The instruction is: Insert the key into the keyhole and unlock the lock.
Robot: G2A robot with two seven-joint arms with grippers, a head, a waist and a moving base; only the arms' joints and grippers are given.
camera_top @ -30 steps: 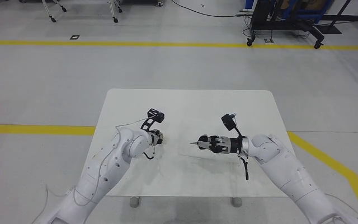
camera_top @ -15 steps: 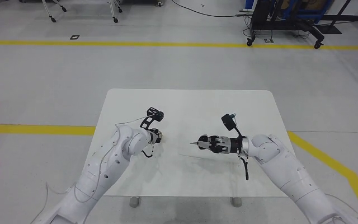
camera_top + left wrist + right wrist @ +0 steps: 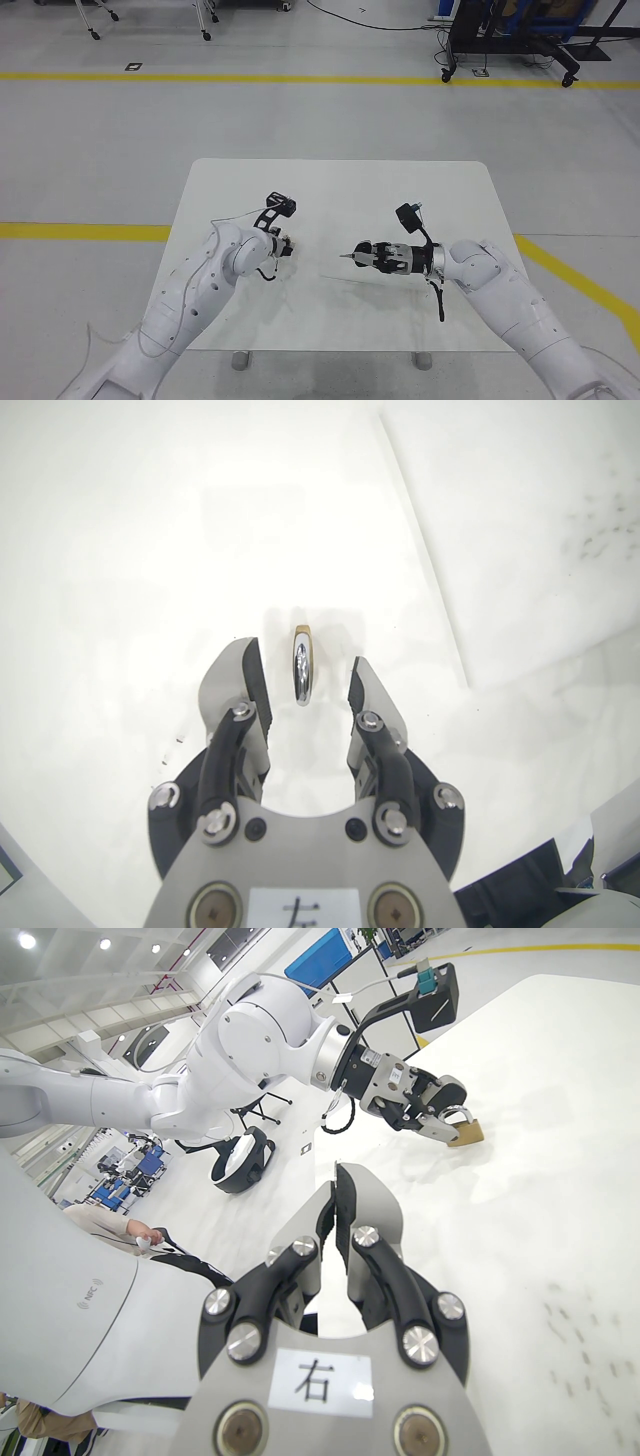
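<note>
Two arms face each other over the white tabletop [image 3: 340, 190]. The left claw [image 3: 282, 245] sits low, its jaws spread either side of the brass lock [image 3: 302, 665], which rests on the tabletop. The jaws are close but not gripping, probably placed to steady the lock. The right claw [image 3: 336, 1183], well apart, is pressed together and levelled at the lock. The thin sliver at its tip looks like the key [image 3: 343, 257], seemingly lined up for insertion.

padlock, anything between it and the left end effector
Nothing visible. The padlock sits between the open fingers of the left end effector, with a bare gap on each side.
</note>
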